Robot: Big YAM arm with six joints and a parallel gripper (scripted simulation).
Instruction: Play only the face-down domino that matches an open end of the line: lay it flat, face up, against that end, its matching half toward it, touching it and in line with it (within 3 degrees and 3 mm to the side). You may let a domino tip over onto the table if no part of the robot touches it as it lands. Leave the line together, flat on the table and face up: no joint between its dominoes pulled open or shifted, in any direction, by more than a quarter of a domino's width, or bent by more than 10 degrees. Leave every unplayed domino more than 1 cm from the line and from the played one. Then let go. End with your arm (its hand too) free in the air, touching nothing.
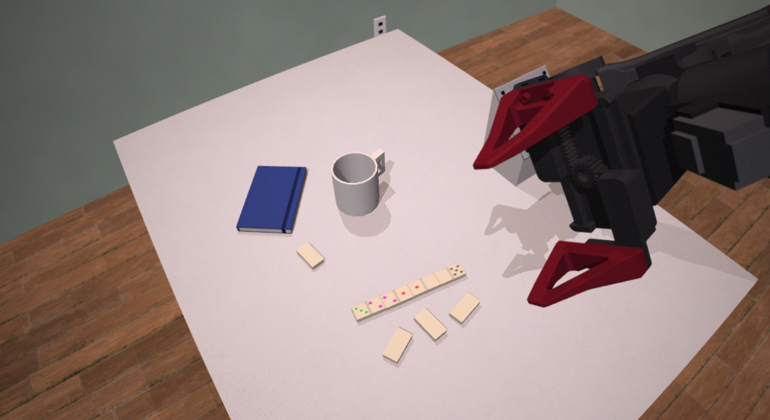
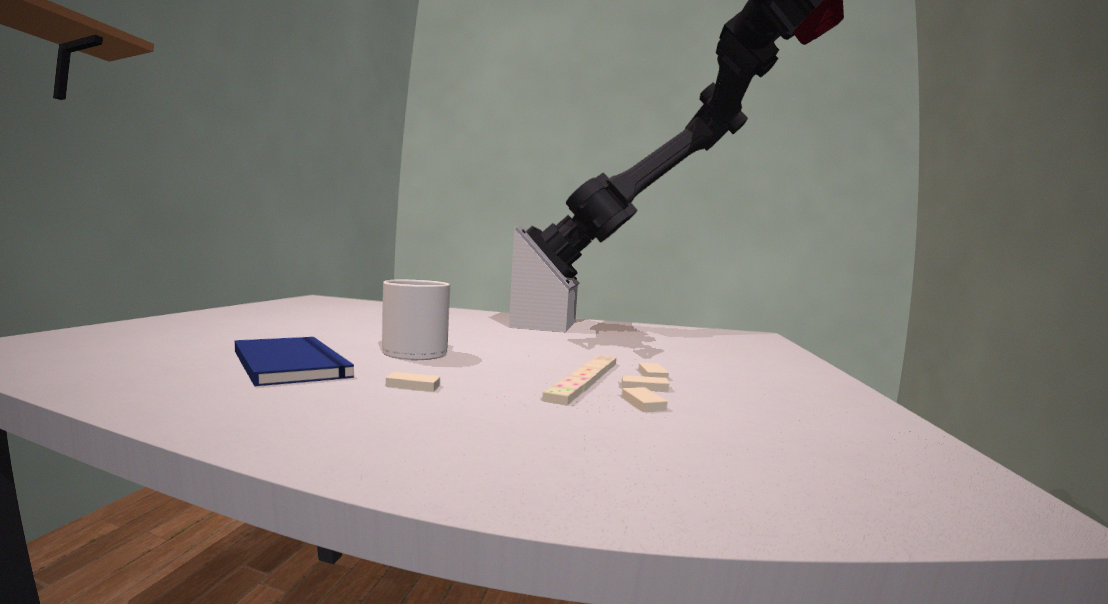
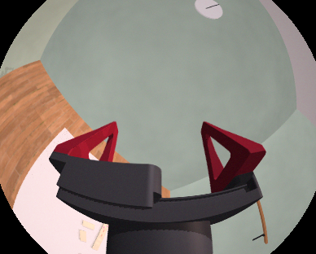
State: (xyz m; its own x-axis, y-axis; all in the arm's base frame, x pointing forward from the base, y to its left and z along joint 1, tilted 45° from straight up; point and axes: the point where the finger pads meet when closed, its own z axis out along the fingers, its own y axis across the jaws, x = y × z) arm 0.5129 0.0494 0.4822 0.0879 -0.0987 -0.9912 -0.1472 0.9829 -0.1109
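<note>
The line of dominoes (image 1: 409, 291) (image 2: 581, 379) (image 3: 99, 237) lies flat and face up, with three green pips at its left end and several black pips at its right end in the top view. Three face-down dominoes lie in front of it: one on the left (image 1: 397, 345) (image 2: 644, 399), one in the middle (image 1: 430, 324) (image 2: 645, 383), one on the right (image 1: 464, 307) (image 2: 653, 369). A fourth face-down domino (image 1: 310, 254) (image 2: 412, 381) lies apart, near the notebook. Their faces are hidden. My gripper (image 1: 509, 235) (image 3: 159, 126) is open and empty, high above the table, right of the line in the top view.
A grey mug (image 1: 356, 193) (image 2: 415, 319) stands behind the line, its handle toward the back right in the top view. A blue notebook (image 1: 271, 199) (image 2: 288, 358) lies left of the mug. The arm's grey base block (image 2: 540, 290) stands at the table's far edge.
</note>
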